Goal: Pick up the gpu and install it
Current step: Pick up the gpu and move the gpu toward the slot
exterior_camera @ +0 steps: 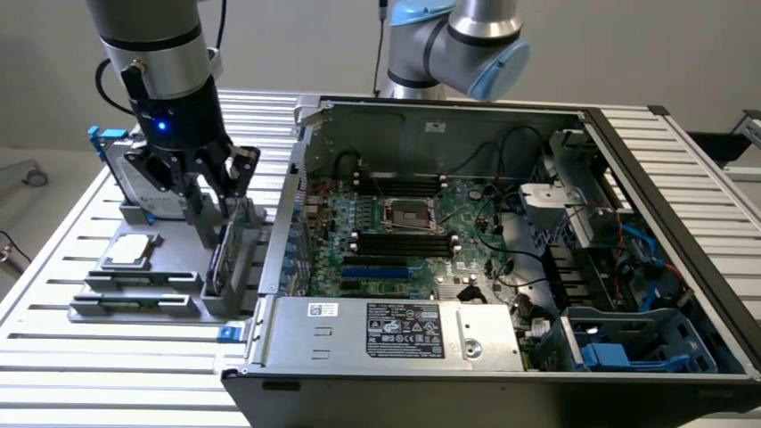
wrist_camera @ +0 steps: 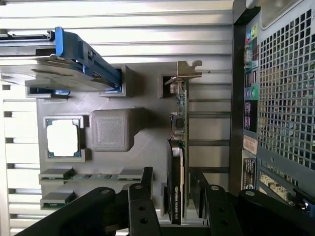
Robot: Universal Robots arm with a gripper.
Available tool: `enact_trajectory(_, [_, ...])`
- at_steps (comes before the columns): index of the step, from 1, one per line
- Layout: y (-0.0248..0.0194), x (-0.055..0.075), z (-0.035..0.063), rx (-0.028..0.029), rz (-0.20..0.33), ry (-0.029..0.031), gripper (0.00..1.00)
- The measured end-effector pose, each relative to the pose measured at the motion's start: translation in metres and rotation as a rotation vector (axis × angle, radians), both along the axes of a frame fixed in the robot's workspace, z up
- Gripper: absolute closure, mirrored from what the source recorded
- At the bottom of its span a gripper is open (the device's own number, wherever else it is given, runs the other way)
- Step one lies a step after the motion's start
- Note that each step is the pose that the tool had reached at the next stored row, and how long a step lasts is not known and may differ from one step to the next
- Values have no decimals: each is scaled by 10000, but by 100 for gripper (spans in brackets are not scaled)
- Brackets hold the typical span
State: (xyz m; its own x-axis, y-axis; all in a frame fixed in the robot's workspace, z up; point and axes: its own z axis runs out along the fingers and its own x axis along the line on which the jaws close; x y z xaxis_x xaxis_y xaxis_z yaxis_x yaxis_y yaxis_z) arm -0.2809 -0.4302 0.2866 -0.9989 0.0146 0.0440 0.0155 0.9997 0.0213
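Note:
The gpu (exterior_camera: 230, 254) stands on its long edge in a slot of the grey parts holder (exterior_camera: 178, 267), just beside the open computer case (exterior_camera: 476, 250). In the wrist view the gpu (wrist_camera: 176, 162) shows its black shroud and its grey metal bracket at the far end. My gripper (exterior_camera: 212, 198) hangs right over the card's shroud. It is open, and the black fingers (wrist_camera: 143, 191) stand on either side of the card with a gap on each side. Nothing is held.
The holder also carries a silver hard drive in a blue-edged frame (wrist_camera: 74, 66), a square CPU chip (wrist_camera: 63, 137) and memory sticks (wrist_camera: 59, 173). The case's motherboard (exterior_camera: 405, 236) lies exposed. The case's rear wall (wrist_camera: 280, 98) stands close by the card. All rests on a slatted metal table (exterior_camera: 71, 357).

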Motion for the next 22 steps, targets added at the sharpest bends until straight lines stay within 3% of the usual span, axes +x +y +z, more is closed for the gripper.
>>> enact_trajectory(22, [0, 33, -374, -12, 26, -30, 56])
